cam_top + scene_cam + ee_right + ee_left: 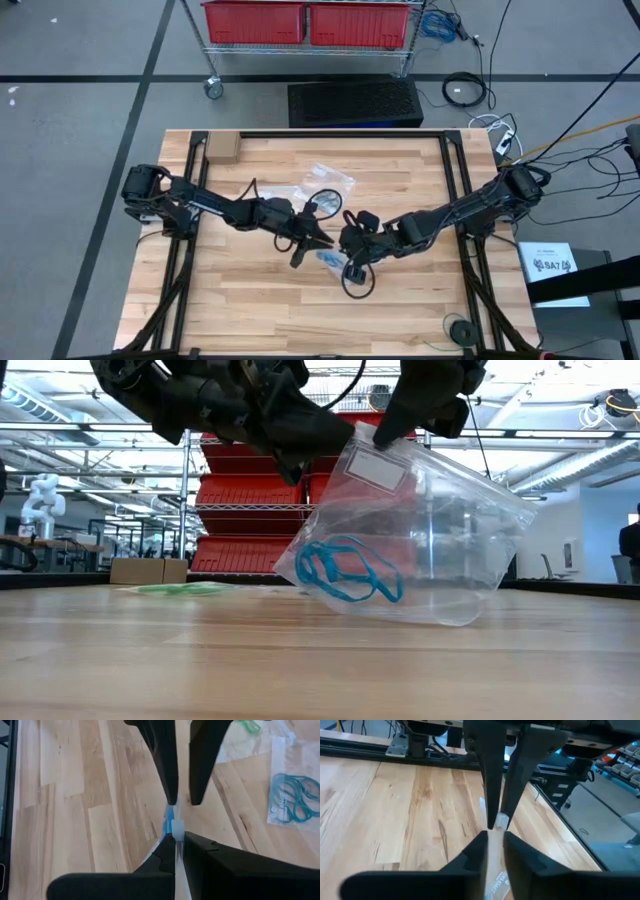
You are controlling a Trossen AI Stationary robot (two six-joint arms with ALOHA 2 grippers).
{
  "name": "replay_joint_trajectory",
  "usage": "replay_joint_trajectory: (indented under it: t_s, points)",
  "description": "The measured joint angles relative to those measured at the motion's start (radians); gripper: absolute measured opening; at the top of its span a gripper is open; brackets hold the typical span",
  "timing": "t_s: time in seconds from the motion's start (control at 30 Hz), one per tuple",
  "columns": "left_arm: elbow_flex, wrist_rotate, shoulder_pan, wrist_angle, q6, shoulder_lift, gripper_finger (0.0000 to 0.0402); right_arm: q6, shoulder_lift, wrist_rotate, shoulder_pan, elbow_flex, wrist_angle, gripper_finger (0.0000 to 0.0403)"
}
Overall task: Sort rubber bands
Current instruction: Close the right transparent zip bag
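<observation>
Two grippers meet over the middle of the wooden table [250,300], both at the top edge of one clear plastic bag [430,540]. The left gripper [312,240] has its fingers [470,862] slightly open at the bag's edge, and the right gripper [347,243] has its fingers [162,857] pressed together on the same edge, tip to tip with the other pair. The bag hangs tilted, its lower corner touching or nearly touching the tabletop (the low view does not settle which). Inside it, bright blue rubber bands [345,572] lie bunched in the lower corner. Teal rubber bands [295,797] sit in a second flat bag [285,780] lying on the wood nearby, and a green band [249,725] lies beyond it.
</observation>
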Motion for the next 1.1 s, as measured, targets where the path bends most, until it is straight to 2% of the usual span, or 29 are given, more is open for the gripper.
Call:
replay_joint_trajectory:
  t_s: [0.13,0.2,0.9,1.0,1.1]
  points:
    - [0.0,0.001,-0.001,0.003,0.027,0.0,0.0011,-0.006,0.0,0.0,-0.002,0.0,0.012,0.0]
    - [0.0,0.001,0.0,0.004,0.028,0.0,0.0006,-0.006,0.0,0.0,-0.004,0.0,0.011,0.0]
    - [-0.001,-0.037,0.014,0.068,0.021,-0.004,0.0001,0.081,0.001,-0.002,0.028,0.001,-0.095,0.0]
    - [-0.001,-0.012,0.015,0.058,0.02,-0.004,0.0003,0.083,0.001,0.002,0.032,0.001,-0.094,0.0]
    - [-0.001,0.024,-0.003,0.052,0.02,0.0,0.0022,0.082,0.001,0.003,0.031,0.001,-0.091,0.0]
